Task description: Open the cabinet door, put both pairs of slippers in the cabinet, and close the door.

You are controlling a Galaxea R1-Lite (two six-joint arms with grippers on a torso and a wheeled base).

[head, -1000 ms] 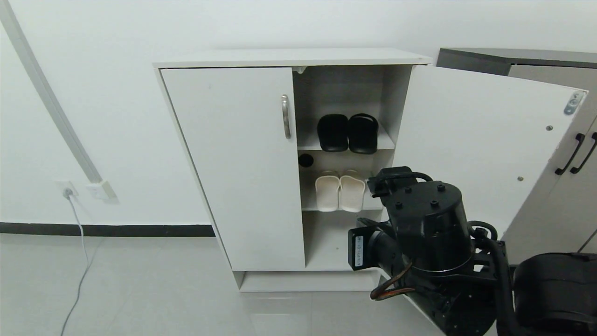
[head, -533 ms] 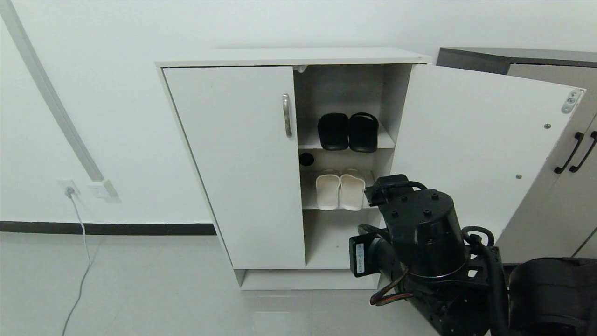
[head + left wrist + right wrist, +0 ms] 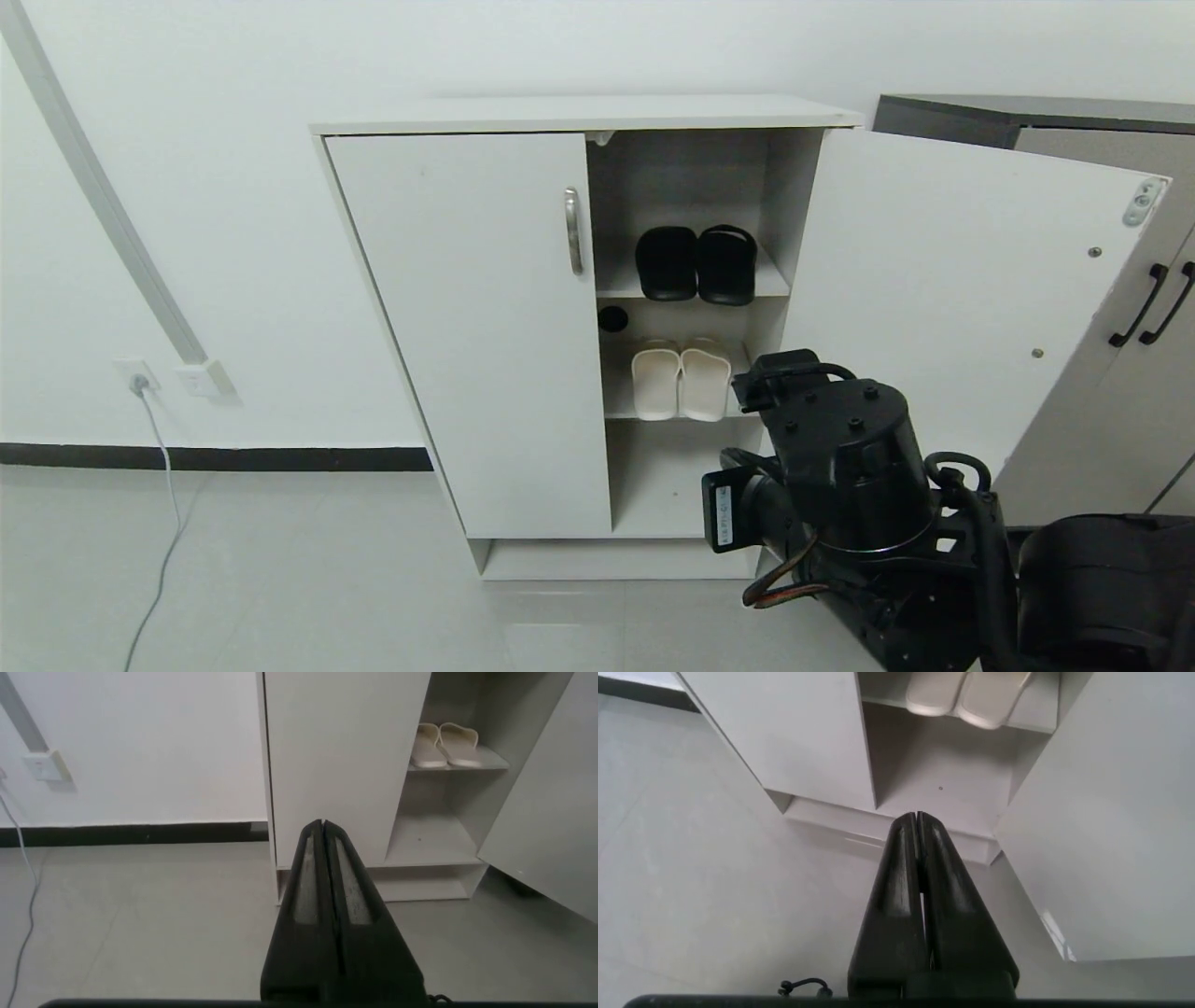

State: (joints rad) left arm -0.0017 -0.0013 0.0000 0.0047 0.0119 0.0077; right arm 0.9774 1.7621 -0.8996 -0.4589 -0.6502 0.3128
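Note:
The white cabinet stands against the wall with its right door swung open and its left door closed. A black pair of slippers sits on the upper shelf, a white pair of slippers on the middle shelf. My right arm hangs low in front of the open side, below the white pair; the right gripper is shut and empty above the floor before the bottom shelf. My left gripper is shut and empty, back from the cabinet.
A grey cabinet with black handles stands behind the open door at the right. A wall socket with a cable is at the left. Tiled floor lies open before the cabinet.
The head camera shifted slightly. My right arm has drawn back and lowered a little from the middle shelf, leaving the white slippers as exposed as before.

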